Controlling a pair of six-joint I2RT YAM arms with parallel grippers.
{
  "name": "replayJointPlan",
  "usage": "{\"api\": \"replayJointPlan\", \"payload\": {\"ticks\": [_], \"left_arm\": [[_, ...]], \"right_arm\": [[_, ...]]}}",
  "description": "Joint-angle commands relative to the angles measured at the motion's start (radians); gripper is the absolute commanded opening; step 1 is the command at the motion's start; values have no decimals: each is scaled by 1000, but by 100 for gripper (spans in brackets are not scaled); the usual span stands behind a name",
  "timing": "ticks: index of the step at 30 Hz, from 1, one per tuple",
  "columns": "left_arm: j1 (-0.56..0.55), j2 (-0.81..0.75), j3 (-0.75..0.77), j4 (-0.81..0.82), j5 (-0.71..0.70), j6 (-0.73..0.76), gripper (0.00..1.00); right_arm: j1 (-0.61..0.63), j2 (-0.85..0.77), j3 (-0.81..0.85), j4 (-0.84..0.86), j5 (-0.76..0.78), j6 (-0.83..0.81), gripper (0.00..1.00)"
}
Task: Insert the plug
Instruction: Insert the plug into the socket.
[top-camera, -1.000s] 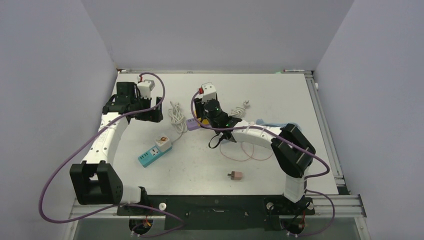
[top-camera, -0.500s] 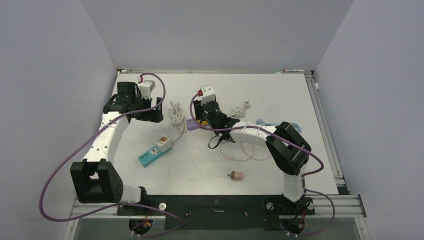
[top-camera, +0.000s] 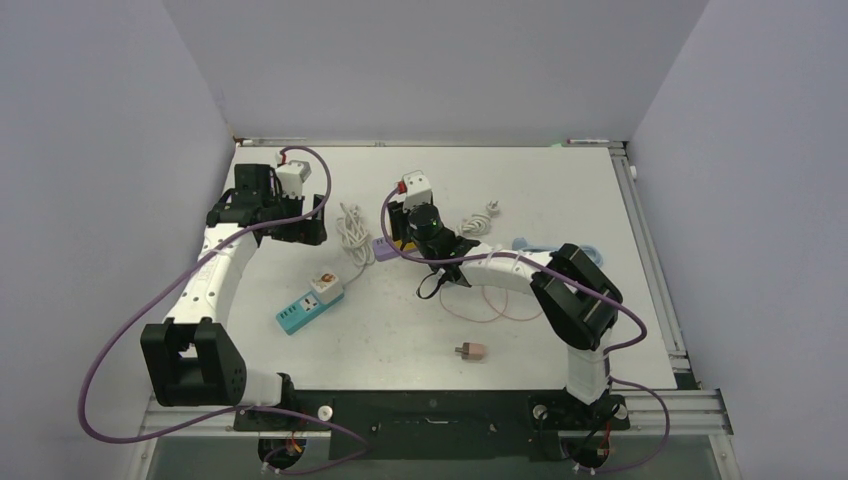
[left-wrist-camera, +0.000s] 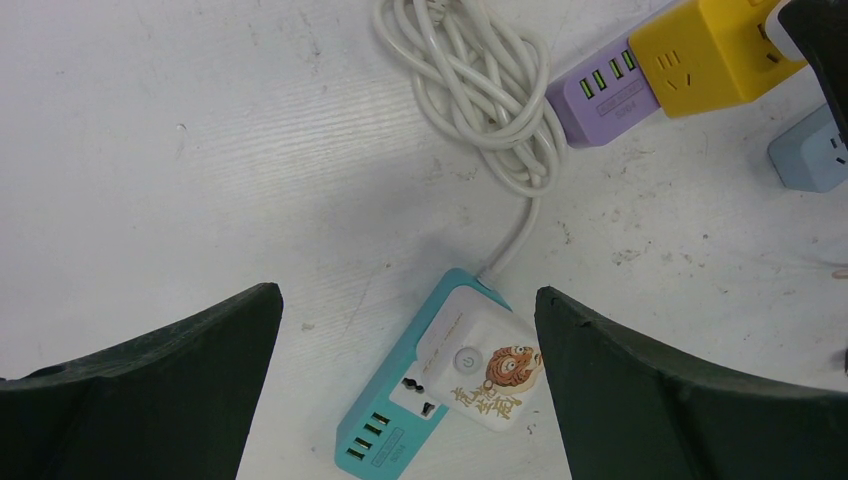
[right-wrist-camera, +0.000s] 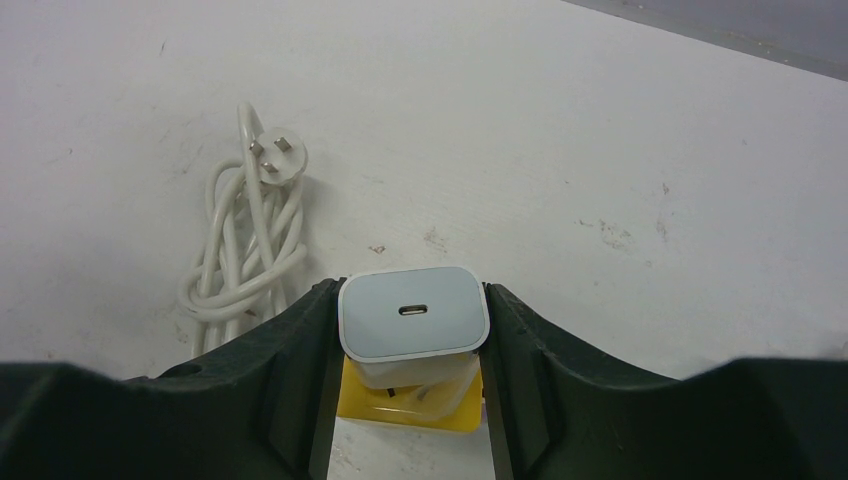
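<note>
My right gripper (right-wrist-camera: 413, 335) is shut on a white charger plug (right-wrist-camera: 413, 310) with a USB-C port on top. It holds the plug upright right over a yellow socket block (right-wrist-camera: 410, 408), and the prongs show just above the block's face. In the top view that gripper (top-camera: 408, 230) is at mid-table beside a purple power strip (top-camera: 384, 247). The yellow block (left-wrist-camera: 715, 55) joins the purple strip (left-wrist-camera: 600, 90) in the left wrist view. My left gripper (left-wrist-camera: 408, 300) is open and empty, high above a teal-and-white power strip (left-wrist-camera: 440, 385).
A coiled white cable (left-wrist-camera: 480, 90) lies between the teal strip (top-camera: 310, 303) and the purple strip. A second white cable with a three-pin plug (right-wrist-camera: 245, 235) lies to the left in the right wrist view. A pink plug (top-camera: 472, 350) lies near the front. A grey-blue adapter (left-wrist-camera: 810, 150) sits right of the yellow block.
My right arm has shifted slightly left with the white plug in its grip, then held still. The left arm has not moved.
</note>
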Motion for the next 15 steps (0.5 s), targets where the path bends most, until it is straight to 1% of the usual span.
{"api": "replayJointPlan", "payload": {"ticks": [1, 15], "left_arm": [[0, -8, 9, 14, 26, 6, 96], [1, -23, -2, 19, 26, 8, 96]], "right_arm": [[-7, 9, -7, 65, 15, 12, 9], [21, 36, -32, 95, 47, 16, 7]]}}
